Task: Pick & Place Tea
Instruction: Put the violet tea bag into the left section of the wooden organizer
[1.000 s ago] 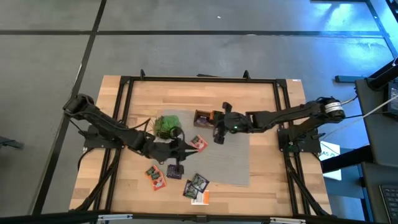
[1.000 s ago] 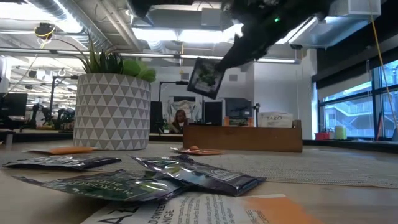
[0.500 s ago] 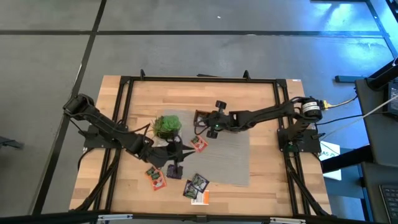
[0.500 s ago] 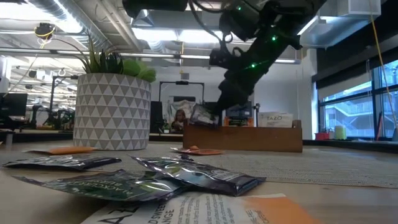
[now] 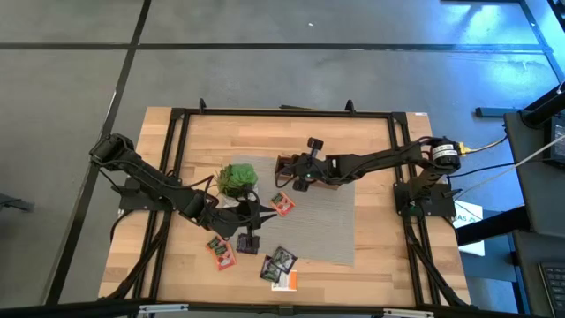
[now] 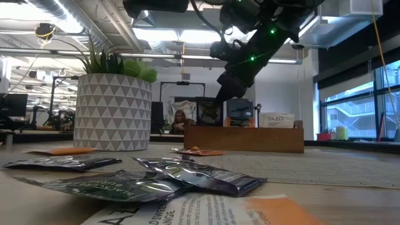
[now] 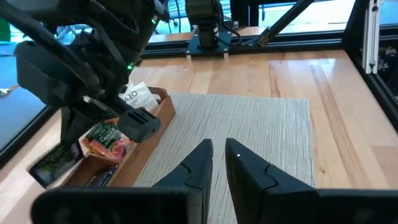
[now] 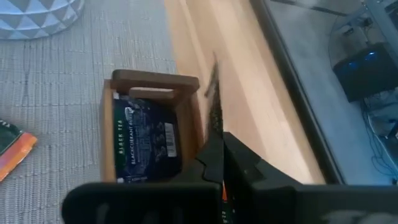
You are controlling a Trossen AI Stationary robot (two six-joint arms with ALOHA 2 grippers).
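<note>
We see a dark sachet [image 8: 214, 106] pinched edge-on in the right gripper [image 8: 222, 163], its fingers clamped shut on it right over the end compartment of the wooden box [image 8: 152, 84]. Inside that compartment a dark black-tea sachet [image 8: 148, 140] already lies flat. From the left wrist view we catch more tea in the box [image 7: 160, 106]: a white sachet [image 7: 138, 98] at the far end, an orange-red one [image 7: 102, 138] in the middle, and a dark one [image 7: 56, 163] hanging below the right arm at the near end.

From above, the right gripper [image 5: 294, 175] sits over the box [image 5: 284, 164], just beside the potted plant [image 5: 237, 177]. An orange-red sachet [image 5: 282, 204] lies on the grey mat [image 5: 331, 221] near the box. More sachets are scattered at the table's front: an orange-red pair [image 5: 221, 249], a dark one [image 5: 248, 242], and a dark-and-green cluster [image 5: 280, 262] on top of a white one [image 5: 284, 281].

The left gripper [image 5: 247, 213] hovers above the mat between the plant and the loose sachets, its fingers [image 7: 199, 163] nearly together with only a thin gap, nothing between them.

In the low view, we have the triangle-patterned pot [image 6: 112, 112] on the left.
</note>
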